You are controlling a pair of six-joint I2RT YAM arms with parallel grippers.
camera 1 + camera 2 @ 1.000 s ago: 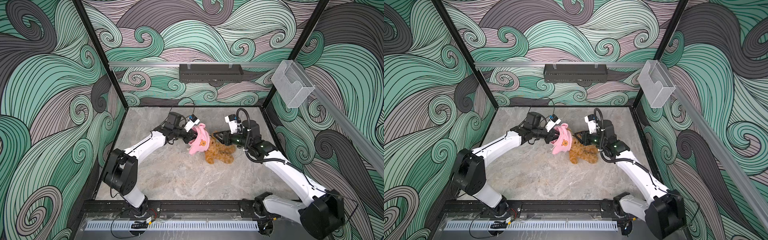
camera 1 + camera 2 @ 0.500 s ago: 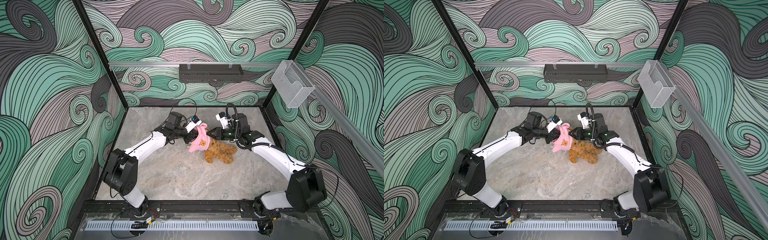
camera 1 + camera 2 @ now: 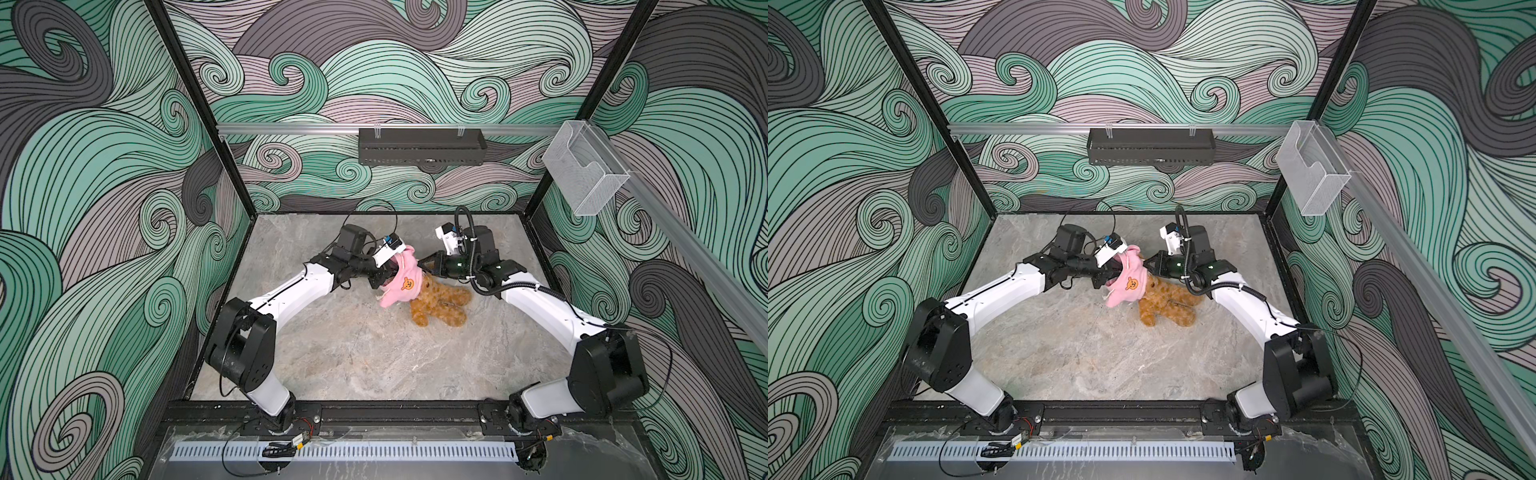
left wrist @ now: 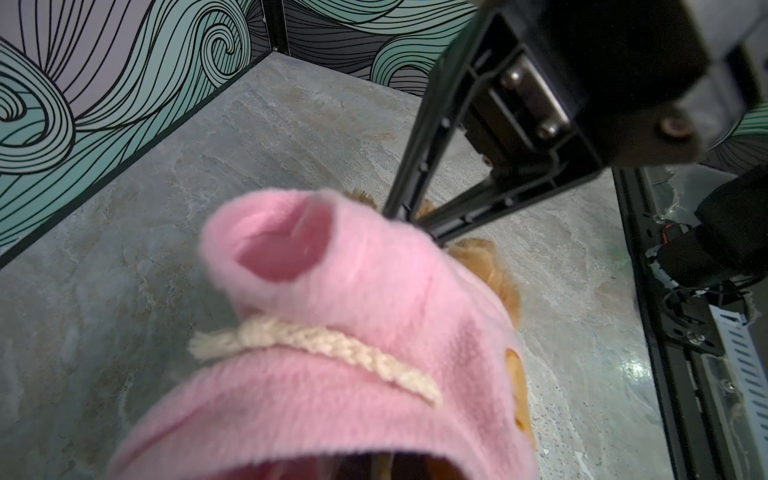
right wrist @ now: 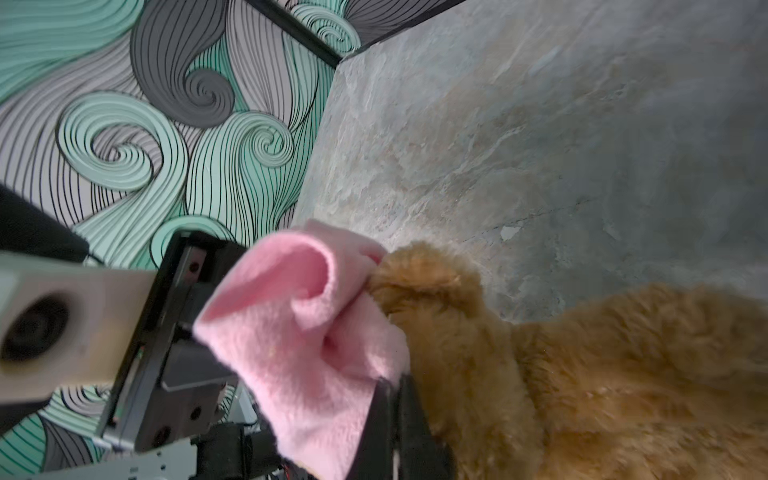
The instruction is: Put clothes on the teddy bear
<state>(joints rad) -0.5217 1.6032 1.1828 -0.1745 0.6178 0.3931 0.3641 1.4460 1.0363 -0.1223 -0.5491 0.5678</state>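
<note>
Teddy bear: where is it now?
In both top views the teddy bear lies on the table toward the back middle, its upper end inside the pink garment just to its left.

The bear (image 3: 440,305) (image 3: 1167,305) is small, with curly golden-brown fur. It lies flat on the grey floor (image 3: 353,353), near the middle and a bit toward the back wall. Its head end is tucked inside a pink top (image 3: 403,284), so its face is hidden. Its body and legs stick out, bare, toward the front and right. Close up, one furry paw (image 5: 424,274) presses against the pink cloth.
</note>
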